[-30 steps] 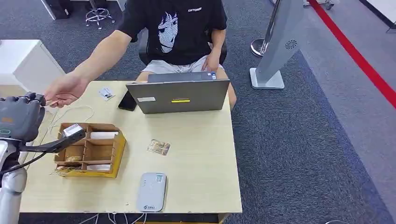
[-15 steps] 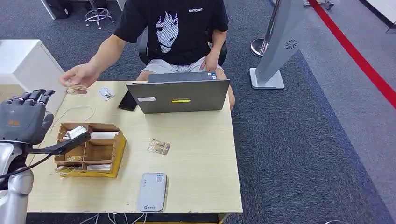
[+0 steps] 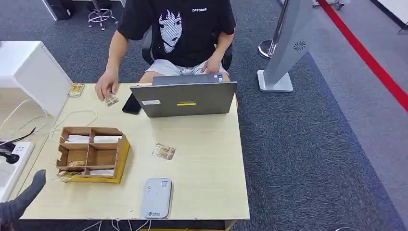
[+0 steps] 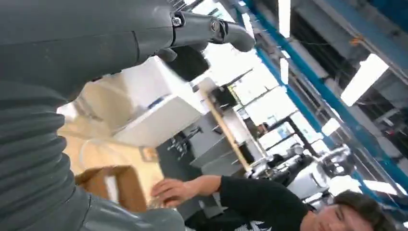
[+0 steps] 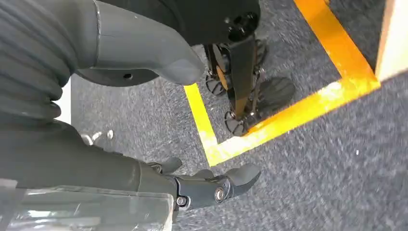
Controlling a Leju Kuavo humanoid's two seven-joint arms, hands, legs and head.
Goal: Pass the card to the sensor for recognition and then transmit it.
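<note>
Handover looks done: the person's hand [image 3: 106, 87] is now on another card [image 3: 111, 100] beside the laptop [image 3: 185, 98]. Left hand [image 4: 144, 33] released, right hand [image 5: 144, 53] also empty; next, another card from the box [image 3: 91, 153].

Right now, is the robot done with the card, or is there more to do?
Looks nearly done. The left hand holds nothing, low by the table's corner; the right hand hangs empty over the floor. The person's hand rests on a card by the laptop. A second card lies near the sensor, maybe next.
</note>
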